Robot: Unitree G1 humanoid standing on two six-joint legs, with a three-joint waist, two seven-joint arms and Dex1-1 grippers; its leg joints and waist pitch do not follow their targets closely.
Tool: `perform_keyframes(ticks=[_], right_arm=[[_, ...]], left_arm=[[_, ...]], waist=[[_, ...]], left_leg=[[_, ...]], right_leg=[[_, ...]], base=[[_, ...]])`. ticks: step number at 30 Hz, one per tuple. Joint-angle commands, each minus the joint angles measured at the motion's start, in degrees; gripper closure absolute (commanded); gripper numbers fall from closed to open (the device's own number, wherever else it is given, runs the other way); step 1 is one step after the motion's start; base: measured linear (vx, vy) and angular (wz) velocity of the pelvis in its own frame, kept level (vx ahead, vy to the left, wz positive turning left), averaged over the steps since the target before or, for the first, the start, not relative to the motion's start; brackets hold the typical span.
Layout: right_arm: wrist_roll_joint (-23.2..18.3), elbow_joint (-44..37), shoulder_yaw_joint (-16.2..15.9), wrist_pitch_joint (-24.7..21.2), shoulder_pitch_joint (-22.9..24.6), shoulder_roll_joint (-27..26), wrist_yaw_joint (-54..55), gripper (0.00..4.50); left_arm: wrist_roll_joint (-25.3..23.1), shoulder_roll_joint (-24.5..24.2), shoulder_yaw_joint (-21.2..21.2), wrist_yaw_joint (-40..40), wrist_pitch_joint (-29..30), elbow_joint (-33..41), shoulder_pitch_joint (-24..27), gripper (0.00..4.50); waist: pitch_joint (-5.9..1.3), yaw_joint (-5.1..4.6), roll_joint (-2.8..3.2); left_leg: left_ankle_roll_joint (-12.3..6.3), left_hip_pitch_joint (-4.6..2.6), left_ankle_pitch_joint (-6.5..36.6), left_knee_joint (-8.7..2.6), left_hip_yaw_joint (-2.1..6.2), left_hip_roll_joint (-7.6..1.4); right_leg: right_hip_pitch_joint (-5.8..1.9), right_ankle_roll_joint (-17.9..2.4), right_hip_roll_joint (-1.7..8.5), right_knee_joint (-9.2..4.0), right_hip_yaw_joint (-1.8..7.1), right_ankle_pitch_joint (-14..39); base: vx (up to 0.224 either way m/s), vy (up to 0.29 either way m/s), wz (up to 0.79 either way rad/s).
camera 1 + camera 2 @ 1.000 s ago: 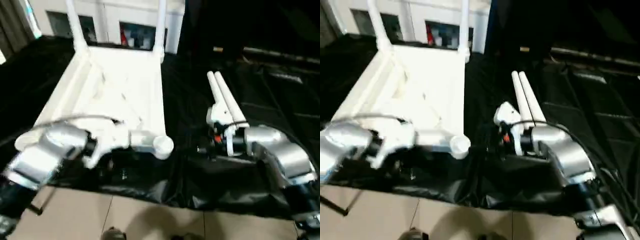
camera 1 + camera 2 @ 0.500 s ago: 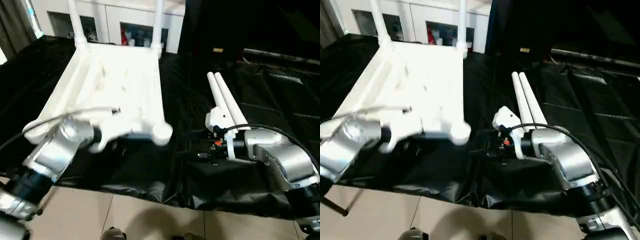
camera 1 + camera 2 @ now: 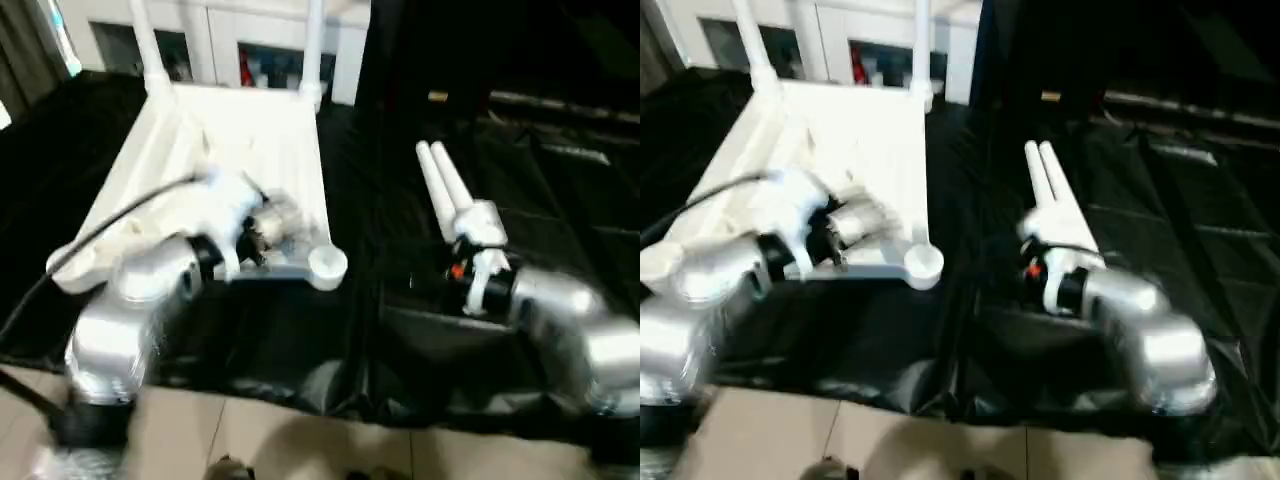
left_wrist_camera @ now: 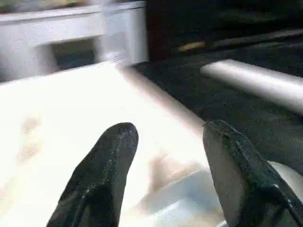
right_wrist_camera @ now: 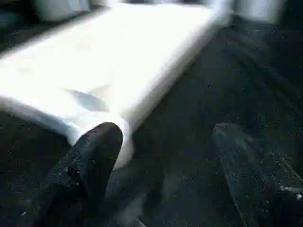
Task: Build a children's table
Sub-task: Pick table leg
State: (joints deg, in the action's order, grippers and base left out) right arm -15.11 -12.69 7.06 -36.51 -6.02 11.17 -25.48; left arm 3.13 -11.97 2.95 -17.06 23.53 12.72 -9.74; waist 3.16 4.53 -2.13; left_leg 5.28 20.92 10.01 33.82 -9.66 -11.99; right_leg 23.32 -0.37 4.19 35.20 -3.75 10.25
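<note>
The children's table top (image 3: 250, 140) lies upside down on black cloth, ribbed side up. Two white legs (image 3: 313, 45) stand in its far corner sockets, and the near right socket (image 3: 327, 264) has nothing in it. Two loose legs (image 3: 437, 185) lie side by side to the right of it. My left gripper (image 4: 168, 132) hovers open over the near part of the top, close to its right rim, holding nothing. My right gripper (image 5: 161, 137) is open above the black cloth between the top and the loose legs, pointing toward the top's rim (image 5: 156, 80).
Black cloth (image 3: 520, 150) covers the work surface, with folds along its near edge (image 3: 330, 385). Beige floor tiles (image 3: 300, 445) show in front. White cabinets (image 3: 260, 60) stand behind the table top. A cable (image 3: 110, 225) runs along my left forearm.
My left arm has swung up from the near rim so its gripper now sits over the top's underside. My right arm has shifted slightly toward the loose legs. Both grippers stay open.
</note>
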Motion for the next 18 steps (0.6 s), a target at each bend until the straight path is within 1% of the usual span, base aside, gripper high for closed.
perform_keyframes(ticks=[1,2,3,4,5,6,7,8,9,10,11,12,13,14,15,16,17,18], right_arm=[[1.65,-4.12,1.59,0.05,2.37,-1.63,5.08,0.95],[2.01,-5.06,1.44,-0.02,3.24,-2.30,6.12,0.95],[2.16,-5.66,1.37,0.34,3.91,-3.37,7.68,0.95],[2.19,-5.84,1.22,0.47,4.04,-3.89,8.39,0.95],[2.24,-5.99,0.89,0.66,4.12,-4.66,9.48,0.95],[2.10,-5.50,0.25,1.77,3.82,-4.68,9.06,0.95],[2.41,-5.07,-0.38,2.74,3.42,-4.71,8.69,0.95],[2.58,-4.99,-0.64,2.99,3.23,-4.78,8.76,0.95],[2.93,-4.81,-1.15,3.56,2.79,-4.91,8.88,0.95],[3.09,-4.40,-1.36,4.22,2.08,-4.79,8.69,0.95],[2.87,-3.72,-1.16,4.32,0.68,-4.29,8.17,0.95],[2.57,-2.24,-0.97,4.92,-1.03,-4.05,7.58,0.95],[3.15,0.16,-0.92,6.53,-2.20,-3.59,7.28,0.95],[4.38,1.94,-1.06,7.52,-3.26,-3.04,7.94,0.95],[4.23,2.05,-0.85,7.39,-3.51,-3.10,8.10,0.95],[3.48,1.53,-0.60,6.92,-3.64,-3.46,8.35,0.95],[2.87,0.96,-0.68,7.29,-3.23,-3.75,8.20,0.95],[2.74,0.18,-1.08,7.39,-2.65,-3.89,8.19,0.95]], left_arm=[[-3.06,1.76,1.22,5.97,-0.68,2.97,0.81,1.82],[-3.45,2.38,1.54,7.12,0.19,3.84,1.24,1.82],[-4.76,1.86,0.87,7.74,0.04,4.70,1.85,1.82],[-5.12,1.69,0.73,7.98,0.66,5.21,2.02,1.82],[-5.55,1.32,0.55,8.25,1.46,5.80,2.19,1.82],[-4.87,1.45,0.86,7.92,1.62,6.15,1.97,1.82],[-4.47,1.60,0.90,7.75,1.45,6.19,1.86,1.82],[-4.37,1.52,0.96,7.68,1.23,6.07,1.84,1.82],[-4.16,1.38,1.09,7.57,0.76,5.83,1.82,1.82],[-4.00,1.46,1.34,7.75,0.31,5.63,1.90,1.82],[-3.78,2.01,2.20,8.75,0.66,5.61,1.83,1.82],[-2.67,2.71,3.30,9.01,0.72,5.24,1.72,1.82],[-2.05,3.48,3.94,9.33,0.43,5.19,3.18,1.82],[-2.34,3.63,3.47,9.26,-0.21,6.20,5.13,1.82],[-2.27,3.73,3.24,9.13,-0.12,6.90,5.78,1.82],[-1.84,4.00,3.00,8.89,0.15,8.42,6.95,1.82],[-1.02,4.96,3.23,9.22,0.09,9.22,7.77,1.82],[-0.22,5.81,3.57,9.56,0.73,9.72,8.36,1.82]], waist=[[-3.36,-0.12,1.43],[-3.29,-0.23,1.29],[-3.24,-0.27,1.13],[-3.02,-0.45,1.74],[-2.97,-0.31,2.78],[-2.75,-0.73,2.12],[-2.72,-0.77,2.75],[-2.67,-0.98,2.54],[-2.82,-1.06,2.64],[-2.87,-1.09,2.87],[-2.87,-1.21,2.59],[-3.07,-1.27,1.99],[-3.02,-1.71,1.02],[-3.03,-2.03,-0.55],[-2.91,-1.61,1.22],[-3.17,-1.91,0.80],[-3.07,-1.94,0.96],[-3.28,-2.19,0.38]], left_leg=[[0.90,-0.58,17.60,-4.21,0.29,-0.73],[0.89,-0.63,18.60,-4.23,0.21,-0.75],[0.78,-0.75,20.15,-4.29,0.40,-0.59],[0.91,-0.76,21.78,-4.46,0.65,-0.54],[1.19,-0.90,22.77,-4.52,0.91,-0.45],[1.02,-0.85,24.23,-4.54,0.98,-0.30],[0.98,-1.05,25.09,-4.45,1.08,-0.12],[0.77,-0.95,25.11,-4.41,1.11,-0.04],[0.50,-0.55,23.87,-4.41,1.13,0.07],[0.21,-0.49,23.23,-4.32,1.05,0.13],[0.14,-0.48,23.06,-4.27,1.00,0.15],[-0.07,-0.28,21.77,-4.12,1.03,0.21],[-0.26,0.01,20.86,-4.10,0.78,0.02],[-0.54,0.44,19.83,-4.05,0.72,0.00],[-0.14,-0.03,19.96,-4.22,0.87,-0.16],[-0.05,-0.19,19.76,-4.09,0.73,-0.23],[0.04,-0.10,20.10,-4.33,0.81,-0.32],[0.15,-0.03,20.42,-4.39,0.80,-0.44]], right_leg=[[-2.41,-4.49,2.43,-5.70,2.21,21.75],[-2.16,-3.91,2.30,-6.00,2.17,22.65],[-2.08,-2.95,2.27,-6.18,1.94,24.57],[-1.81,-2.00,2.25,-6.57,1.82,26.48],[-1.78,-1.84,2.40,-6.56,1.69,27.15],[-1.72,-1.02,2.21,-7.05,1.41,28.57],[-1.58,-0.76,2.25,-7.35,1.34,29.57],[-1.59,-0.66,2.27,-7.34,1.29,29.90],[-1.92,-0.60,2.38,-7.22,1.35,30.05],[-1.70,-0.50,2.43,-7.27,1.45,30.69],[-1.65,-0.38,2.39,-7.34,1.42,31.11],[-1.91,-0.54,2.59,-6.85,1.34,31.39],[-1.81,-0.40,2.59,-7.28,1.38,31.15],[-2.04,0.08,2.62,-7.02,1.30,31.18],[-1.55,-0.21,2.78,-6.95,1.51,31.36],[-1.42,-0.11,2.63,-6.93,1.70,29.51],[-1.45,-0.25,2.54,-6.84,1.73,28.82],[-1.61,-0.38,2.41,-6.69,1.71,27.21]], base=[[0.000,0.000,0.00],[0.000,0.000,0.00],[0.000,0.000,0.00],[0.000,0.000,0.00],[0.000,0.000,0.00],[0.000,0.000,0.00],[0.000,0.000,0.00],[0.000,0.000,0.00],[0.000,0.000,0.00],[0.000,0.000,0.00],[0.000,0.000,0.00],[0.000,0.000,0.00],[0.000,0.000,0.00],[0.000,0.000,0.00],[0.000,0.000,0.00],[0.000,0.000,0.00],[0.000,0.000,0.00],[0.000,0.000,0.00]])
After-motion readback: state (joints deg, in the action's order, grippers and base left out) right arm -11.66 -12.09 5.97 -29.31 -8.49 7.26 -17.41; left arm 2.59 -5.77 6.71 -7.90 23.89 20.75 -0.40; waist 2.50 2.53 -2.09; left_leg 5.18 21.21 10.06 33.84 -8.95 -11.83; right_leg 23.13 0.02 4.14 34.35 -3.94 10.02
